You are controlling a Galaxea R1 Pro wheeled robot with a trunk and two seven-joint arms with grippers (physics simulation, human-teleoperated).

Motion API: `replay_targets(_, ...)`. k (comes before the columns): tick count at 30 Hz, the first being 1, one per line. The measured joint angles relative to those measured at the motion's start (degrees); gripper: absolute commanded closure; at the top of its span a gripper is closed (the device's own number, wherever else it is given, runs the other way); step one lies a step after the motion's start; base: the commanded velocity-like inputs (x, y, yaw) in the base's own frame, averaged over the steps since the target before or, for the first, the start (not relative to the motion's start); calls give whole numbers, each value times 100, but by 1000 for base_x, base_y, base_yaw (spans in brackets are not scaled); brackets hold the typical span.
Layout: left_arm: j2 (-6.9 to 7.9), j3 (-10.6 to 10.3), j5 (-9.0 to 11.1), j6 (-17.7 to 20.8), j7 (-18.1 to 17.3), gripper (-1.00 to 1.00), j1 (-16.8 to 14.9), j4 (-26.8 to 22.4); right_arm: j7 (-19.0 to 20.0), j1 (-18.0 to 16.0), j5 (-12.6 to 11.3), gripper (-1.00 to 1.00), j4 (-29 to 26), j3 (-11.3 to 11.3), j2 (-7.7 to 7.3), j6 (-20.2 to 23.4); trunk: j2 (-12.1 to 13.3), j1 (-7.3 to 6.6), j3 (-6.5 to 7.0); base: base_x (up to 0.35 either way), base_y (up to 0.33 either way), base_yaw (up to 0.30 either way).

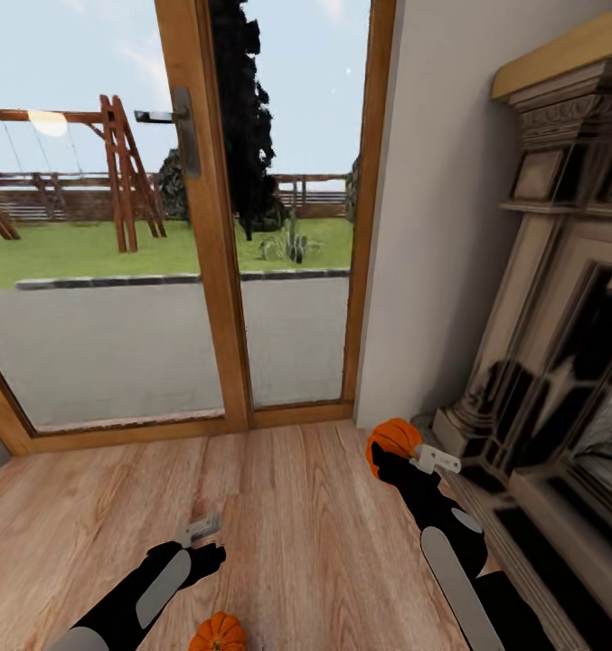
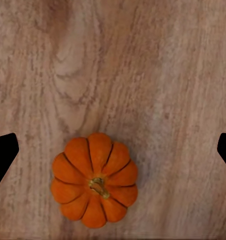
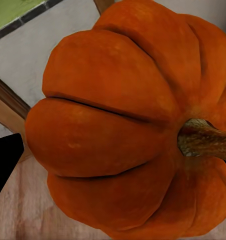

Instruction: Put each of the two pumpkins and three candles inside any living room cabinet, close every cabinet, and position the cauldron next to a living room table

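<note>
A light wood plank floor [image 1: 287,506] with a clear, wavy grain is seen from above, running back to wood-framed glass doors [image 1: 206,271]. Through the glass, a grey paved strip, green grass, a wooden swing frame [image 1: 116,172] and a tall dark tree [image 1: 247,117] are visible under a pale sky. A grey metal handle [image 1: 174,122] is fixed on the middle door post. To the right of the doors a plain off-white wall [image 1: 441,226] is shown, and at the far right stands a carved fireplace surround [image 1: 559,298] in pale and dark tones, topped by a light wooden mantel.

At lower left, the left gripper [image 1: 202,533] is held just above the floor. In the left wrist view its dark fingertips [image 2: 4,155] are seen far apart at either edge, so the jaws are spread wide and hold nothing. One pumpkin [image 2: 94,180], squat, ribbed and bright orange with a short brownish stem, rests on the planks beneath and between them; in the head view the same pumpkin [image 1: 218,632] lies at the bottom edge, near the left arm.

At right, the right gripper [image 1: 391,457] is raised off the floor beside the fireplace base, closed around the second pumpkin [image 1: 393,441]. In the right wrist view that pumpkin [image 3: 128,130] is shown very close, its smooth ribs and woody stem plain.
</note>
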Motion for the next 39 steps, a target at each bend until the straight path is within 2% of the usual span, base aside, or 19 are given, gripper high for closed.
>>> replay_targets(9,88,22,-8,46,-125,-100,-1,225,8,0,2,100,0,7,-5,-17,-27,31,-198,0,0,0)
replay_targets(12,187,23,-3,64,-538,-100,-1,230,9,0,1,100,0,7,-6,-18,-31,39,-264,0,0,0)
replay_targets(14,287,23,0,71,-958,-100,-1,234,9,0,1,100,0,6,-6,-18,-34,44,-309,0,0,0)
replay_targets(16,335,23,2,64,-1129,-100,-1,237,9,0,2,100,0,5,-6,-18,-36,49,-353,0,0,0)
replay_targets(23,351,23,3,25,-1182,-100,-1,237,68,0,-4,100,0,12,-6,-22,-46,67,-508,0,0,0)
replay_targets(25,347,23,2,18,-1183,-100,-2,235,426,-1,-25,100,-2,-5,-18,-30,-49,72,-552,0,0,0)
replay_targets(26,345,23,-1,17,-1183,-100,-1,234,484,-1,0,100,0,-13,-22,-17,-50,75,-575,0,0,0)
replay_targets(28,321,17,-22,-11,-1189,-100,-1,233,744,-1,16,100,0,-32,-139,-20,-53,80,-619,0,0,0)
replay_targets(31,318,11,-27,-91,-1190,-100,-1,233,764,-1,11,100,0,-30,-144,-24,-57,88,-686,0,0,0)
replay_targets(33,316,-3,-31,-294,-1193,-100,-1,233,830,-1,7,100,0,-35,-146,-25,-59,93,-730,0,0,0)
replay_targets(39,315,-11,-32,-351,-1193,-100,-1,233,858,-1,15,100,0,-43,-146,-28,-67,108,-863,0,0,0)
